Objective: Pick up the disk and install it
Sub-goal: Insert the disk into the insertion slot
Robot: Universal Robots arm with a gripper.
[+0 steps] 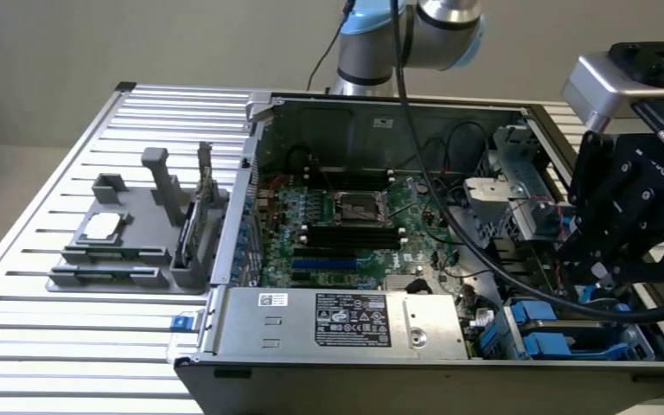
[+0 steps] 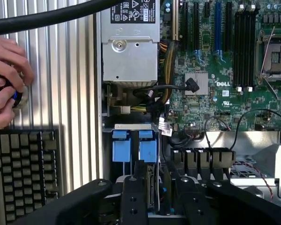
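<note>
My black gripper [image 1: 615, 259] hangs over the drive bay in the corner of the open computer case [image 1: 252, 173], at the exterior view's lower right. Blue carrier parts [image 1: 539, 333] lie in that bay just under it. In the wrist view the gripper [image 2: 161, 201] stands right above the bay. A thin grey slab [image 2: 152, 185] sits edge-on within it, which looks like the disk seen from its edge. Two blue carrier tabs [image 2: 147, 149] show just beyond. Whether the gripper clamps the slab is hidden.
A grey power-supply box [image 1: 344, 322] borders the bay, with the green motherboard [image 1: 344, 225] behind it. A grey fixture holding a silver chip [image 1: 101, 226] stands on the slatted table [image 1: 32, 346]. A person's hands [image 2: 4, 79] and a keyboard [image 2: 23, 173] lie beside the case.
</note>
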